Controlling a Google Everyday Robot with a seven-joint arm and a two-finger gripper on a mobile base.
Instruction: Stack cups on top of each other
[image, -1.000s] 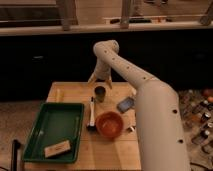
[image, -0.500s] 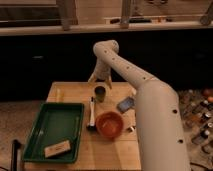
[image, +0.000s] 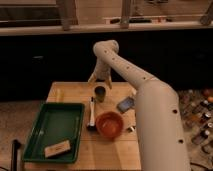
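Note:
One small olive-green cup (image: 100, 93) with a dark inside stands upright on the wooden table (image: 75, 92), near its far middle. No second cup shows. My white arm reaches from the lower right up and over the table. The gripper (image: 100, 80) hangs at the far end of the arm, just above and behind the cup. A wide red-orange bowl (image: 110, 124) sits nearer the front, right of centre.
A green tray (image: 52, 130) holding a tan block (image: 57, 148) lies at the front left. A black-and-white brush-like tool (image: 91, 116) lies between tray and bowl. A dark flat device (image: 125, 104) lies at the right. Bottles and jars (image: 199, 112) stand on the floor to the right.

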